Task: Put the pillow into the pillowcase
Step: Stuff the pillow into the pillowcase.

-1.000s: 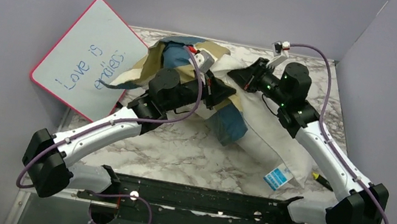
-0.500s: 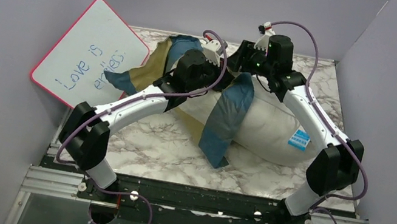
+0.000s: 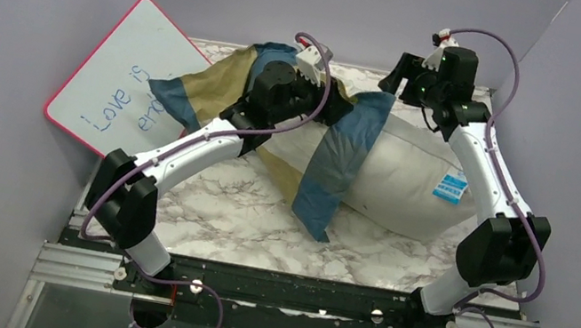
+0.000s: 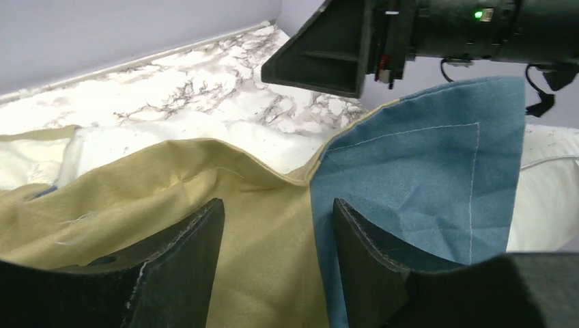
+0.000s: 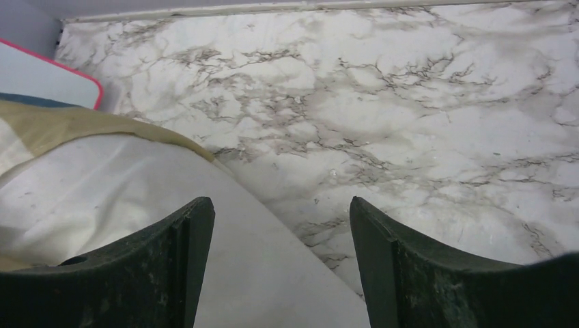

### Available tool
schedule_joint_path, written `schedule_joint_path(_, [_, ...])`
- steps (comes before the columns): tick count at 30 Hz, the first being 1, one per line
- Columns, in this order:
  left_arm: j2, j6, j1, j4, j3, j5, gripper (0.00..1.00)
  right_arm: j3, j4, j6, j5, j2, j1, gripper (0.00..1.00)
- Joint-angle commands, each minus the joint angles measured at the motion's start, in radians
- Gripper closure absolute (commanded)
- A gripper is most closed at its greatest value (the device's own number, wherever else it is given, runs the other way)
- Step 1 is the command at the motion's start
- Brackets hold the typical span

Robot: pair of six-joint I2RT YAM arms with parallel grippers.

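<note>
The white pillow (image 3: 410,181) lies across the back of the table, its blue tag (image 3: 450,188) toward the right. The checked pillowcase (image 3: 341,150) covers the pillow's left part, and its tan and blue cloth trails off to the left. My left gripper (image 3: 338,111) hovers over the pillowcase's open hem. In the left wrist view it (image 4: 276,203) is open, with tan and blue cloth (image 4: 410,184) lying beneath it, not pinched. My right gripper (image 3: 394,76) is open above the pillow's far edge. The right wrist view shows only white pillow (image 5: 136,198) and marble between its fingers (image 5: 184,246).
A pink-rimmed whiteboard (image 3: 126,76) leans against the left wall, and the pillowcase's left end touches it. Purple walls close in the back and both sides. Bare marble tabletop (image 3: 232,217) runs along the front, before the black base rail (image 3: 282,293).
Both grippers have opened and let go of the pillowcase. The right arm has swung back and to the right, toward the far wall. The pillow still bulges, about as far inside the case as before.
</note>
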Motion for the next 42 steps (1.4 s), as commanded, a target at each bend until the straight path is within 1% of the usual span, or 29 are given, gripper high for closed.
schedule_joint_path(1, [-0.069, 0.12, -0.062, 0.005, -0.012, -0.066, 0.39, 0.014, -0.028, -0.019, 0.079, -0.008, -0.01, 0.23])
schedule_joint_path(7, [-0.096, 0.225, -0.173, -0.044, -0.017, -0.182, 0.36, -0.011, 0.007, -0.012, 0.053, 0.02, -0.012, 0.24])
schedule_joint_path(10, [-0.101, 0.231, -0.184, -0.034, -0.051, -0.218, 0.37, -0.037, 0.022, -0.017, 0.011, 0.036, -0.011, 0.24])
schedule_joint_path(13, [-0.07, 0.256, -0.182, -0.014, -0.076, -0.268, 0.39, -0.023, -0.008, -0.027, -0.019, 0.028, -0.011, 0.25])
schedule_joint_path(16, [0.001, 0.302, -0.181, 0.008, -0.064, -0.287, 0.4, 0.012, -0.101, -0.06, -0.029, -0.041, -0.011, 0.24])
schedule_joint_path(19, [0.075, 0.334, -0.171, 0.028, -0.016, -0.324, 0.39, -0.014, -0.121, -0.061, 0.047, -0.162, -0.012, 0.22])
schedule_joint_path(21, [0.121, 0.303, -0.146, 0.047, 0.031, -0.314, 0.4, -0.018, -0.137, -0.067, 0.096, -0.218, -0.012, 0.21])
schedule_joint_path(24, [0.183, 0.246, -0.119, 0.046, 0.137, -0.269, 0.41, -0.037, -0.139, -0.077, 0.107, -0.271, -0.012, 0.21])
schedule_joint_path(27, [0.205, 0.237, -0.118, 0.032, 0.229, -0.272, 0.4, -0.078, -0.122, -0.07, 0.124, -0.304, -0.012, 0.21])
schedule_joint_path(29, [0.192, 0.228, -0.119, 0.036, 0.256, -0.266, 0.4, -0.103, -0.111, -0.064, 0.133, -0.321, -0.012, 0.21])
schedule_joint_path(33, [0.136, 0.204, -0.119, 0.054, 0.241, -0.25, 0.39, -0.141, -0.074, -0.052, 0.151, -0.349, -0.012, 0.21])
schedule_joint_path(37, [0.07, 0.189, -0.122, 0.082, 0.185, -0.25, 0.38, -0.192, -0.021, -0.045, 0.162, -0.356, -0.012, 0.21])
schedule_joint_path(38, [0.059, 0.184, -0.123, 0.084, 0.175, -0.23, 0.38, -0.198, -0.018, -0.044, 0.16, -0.351, -0.012, 0.21])
schedule_joint_path(42, [0.047, 0.188, -0.13, 0.084, 0.144, -0.214, 0.37, -0.222, -0.001, -0.028, 0.089, -0.335, -0.012, 0.21])
